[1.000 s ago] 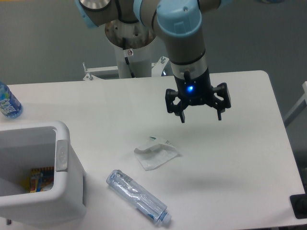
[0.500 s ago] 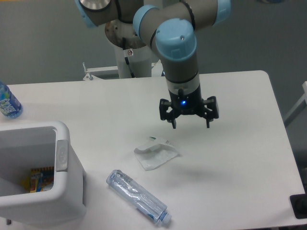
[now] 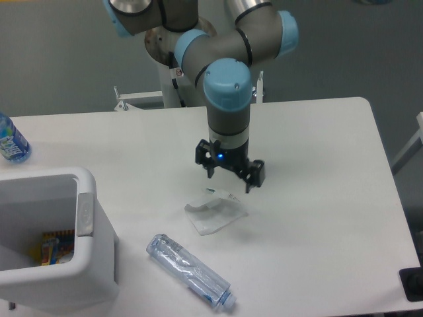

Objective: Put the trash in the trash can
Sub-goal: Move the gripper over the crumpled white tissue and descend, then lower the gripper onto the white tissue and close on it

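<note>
A crumpled translucent-white wrapper (image 3: pixel 215 211) lies on the white table, and a crushed clear bottle (image 3: pixel 190 271) lies nearer the front edge. Both are trash. My gripper (image 3: pixel 229 181) hangs open well above the table, beyond the wrapper's far edge, fingers pointing down, with nothing between them. The white trash can (image 3: pixel 88 251) stands at the front left, with a grey tab on its side and colourful packaging inside.
A blue-labelled water bottle (image 3: pixel 11 141) stands at the table's far left edge. The robot's base (image 3: pixel 178 72) rises behind the table. A dark object (image 3: pixel 412 284) sits at the lower right corner.
The gripper has moved left and down towards the wrapper and has turned about its axis. It stays open. The wrapper and the bottle have not moved.
</note>
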You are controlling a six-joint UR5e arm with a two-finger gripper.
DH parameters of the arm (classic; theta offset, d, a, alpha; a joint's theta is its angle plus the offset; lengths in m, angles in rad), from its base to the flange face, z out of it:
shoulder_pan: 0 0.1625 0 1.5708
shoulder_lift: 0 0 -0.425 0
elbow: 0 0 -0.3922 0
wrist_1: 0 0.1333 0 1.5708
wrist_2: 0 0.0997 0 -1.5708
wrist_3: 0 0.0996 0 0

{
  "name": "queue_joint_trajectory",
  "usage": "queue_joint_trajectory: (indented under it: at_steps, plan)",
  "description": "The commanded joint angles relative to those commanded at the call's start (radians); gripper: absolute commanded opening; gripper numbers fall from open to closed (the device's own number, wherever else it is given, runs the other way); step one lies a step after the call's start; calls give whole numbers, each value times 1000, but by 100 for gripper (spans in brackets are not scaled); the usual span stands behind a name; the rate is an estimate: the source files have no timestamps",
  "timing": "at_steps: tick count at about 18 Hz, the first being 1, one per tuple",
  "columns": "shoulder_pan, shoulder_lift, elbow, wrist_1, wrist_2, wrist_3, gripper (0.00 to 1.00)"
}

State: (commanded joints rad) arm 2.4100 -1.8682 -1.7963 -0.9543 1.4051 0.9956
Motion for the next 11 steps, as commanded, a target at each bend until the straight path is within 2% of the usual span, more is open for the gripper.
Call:
queue_joint_trajectory:
  at_steps: [4,7,9,10,11]
  plan:
    - [-29,-69,-23,87,8,-20,100]
    - [-38,-77,-35,98,15,-31,100]
    - [-54,-89,-43,106,60,-35,100]
    - [-61,-91,-46,115,83,-38,95]
    - [-63,-89,-51,118,93,-49,79]
